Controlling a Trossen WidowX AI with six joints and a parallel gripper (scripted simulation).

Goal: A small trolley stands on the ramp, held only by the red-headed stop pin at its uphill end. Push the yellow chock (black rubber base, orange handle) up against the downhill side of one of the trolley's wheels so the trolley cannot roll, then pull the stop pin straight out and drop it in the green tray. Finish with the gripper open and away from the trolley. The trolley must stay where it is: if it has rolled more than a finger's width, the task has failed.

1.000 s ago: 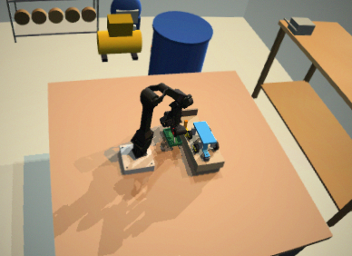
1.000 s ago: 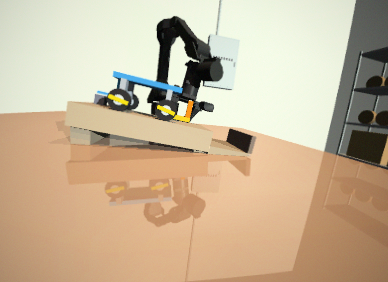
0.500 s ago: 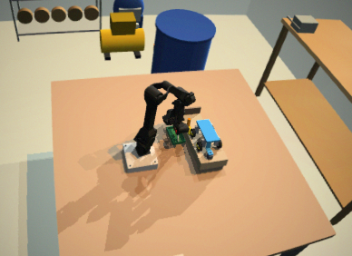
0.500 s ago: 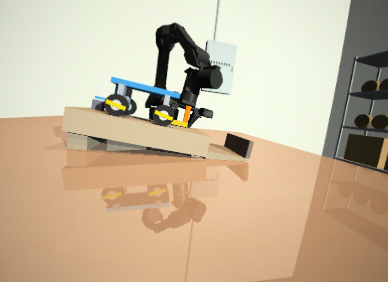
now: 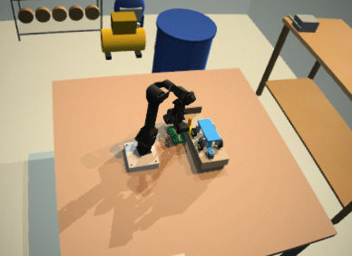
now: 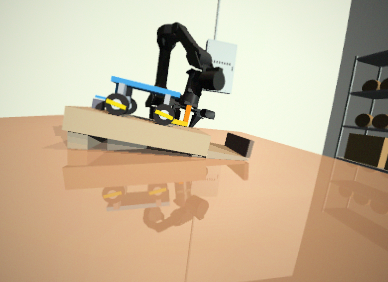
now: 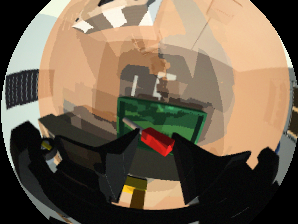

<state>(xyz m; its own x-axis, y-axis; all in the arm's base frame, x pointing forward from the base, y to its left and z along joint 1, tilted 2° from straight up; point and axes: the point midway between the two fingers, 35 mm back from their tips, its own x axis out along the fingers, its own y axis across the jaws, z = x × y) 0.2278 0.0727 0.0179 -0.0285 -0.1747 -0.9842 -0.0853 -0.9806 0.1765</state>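
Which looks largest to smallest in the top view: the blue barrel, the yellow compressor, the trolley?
1. Blue barrel
2. Yellow compressor
3. Trolley

The barrel and compressor stand on the floor, farther from the camera, so their true lead is probably bigger.

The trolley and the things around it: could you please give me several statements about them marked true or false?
1. The trolley stands on the ramp. True.
2. The gripper is shut on the stop pin. False: the gripper is open and holds nothing.
3. In the wrist view the pin's red head shows over the green tray. True.
4. The chock's orange handle stands at the trolley's uphill end. False: it stands beside the downhill wheel.
5. The blue drum stands on the table. False: it stands on the floor behind the table.
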